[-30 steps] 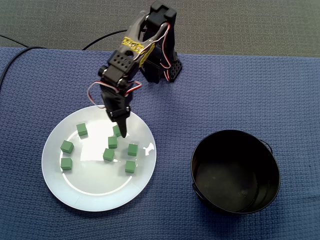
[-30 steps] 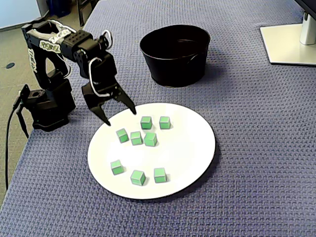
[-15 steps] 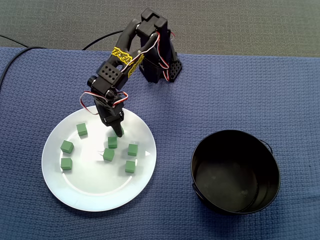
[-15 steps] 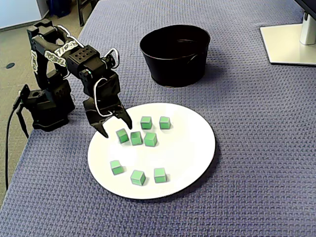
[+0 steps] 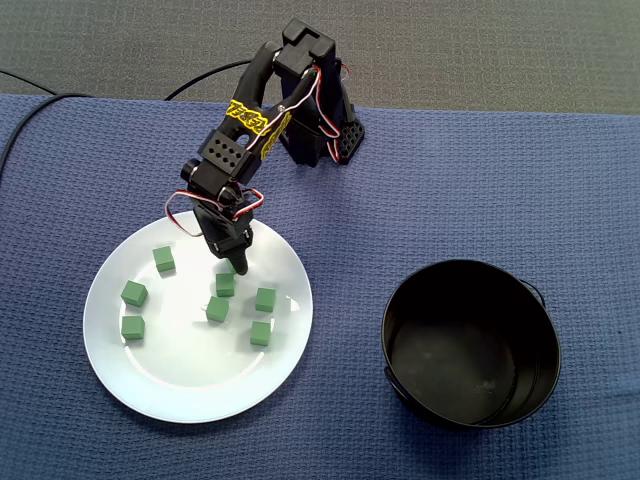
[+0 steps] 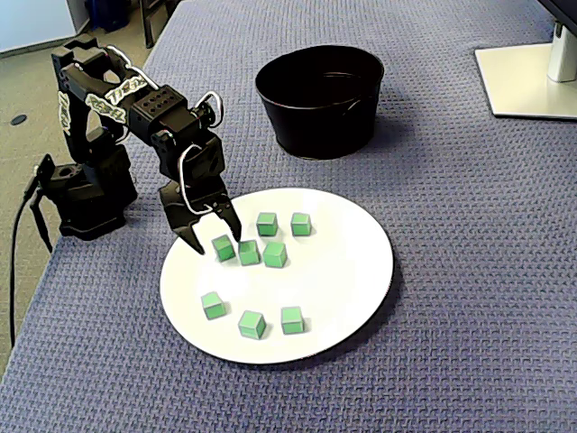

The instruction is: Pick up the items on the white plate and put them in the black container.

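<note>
While eight green cubes [image 6: 275, 254] lie on one white plate [image 6: 347, 275], gripper [image 6: 213, 238] spread astride one, one black container [image 6: 320, 122].

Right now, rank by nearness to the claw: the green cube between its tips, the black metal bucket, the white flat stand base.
In a fixed view:
1. Small green cube, between the claw tips on the white round plate.
2. Black metal bucket, beyond the plate.
3. White flat stand base, top-right corner.

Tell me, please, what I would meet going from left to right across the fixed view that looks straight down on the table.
White plate with green cubes → arm's base → black container. The hand overlaps the plate, so it is left out.
</note>
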Robot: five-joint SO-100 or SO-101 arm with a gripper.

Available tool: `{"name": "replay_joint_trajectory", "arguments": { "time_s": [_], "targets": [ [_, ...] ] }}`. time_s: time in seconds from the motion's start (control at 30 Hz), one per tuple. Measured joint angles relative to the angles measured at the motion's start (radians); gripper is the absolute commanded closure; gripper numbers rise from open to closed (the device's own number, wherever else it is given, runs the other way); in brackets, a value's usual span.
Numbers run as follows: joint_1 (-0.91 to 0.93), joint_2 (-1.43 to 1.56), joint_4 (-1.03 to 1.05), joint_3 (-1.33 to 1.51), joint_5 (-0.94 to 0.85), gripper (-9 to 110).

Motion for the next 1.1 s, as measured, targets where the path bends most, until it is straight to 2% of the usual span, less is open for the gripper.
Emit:
{"name": "replay_joint_trajectory", "arguments": {
  "time_s": [0.13, 0.27, 0.67, 0.93, 1.1],
  "targets": [
    [0.000, 0.000, -0.029, 0.031, 0.000, 91],
    [-0.009, 0.000, -0.044, 0.040, 0.000, 101],
    [-0.015, 0.026, -0.071, 0.051, 0.000, 101],
    [0.066, 0.367, 0.080, -0.169, -0.002, 102],
    [-0.009, 0.615, 0.057, -0.301, 0.052, 102]
  ]
}}
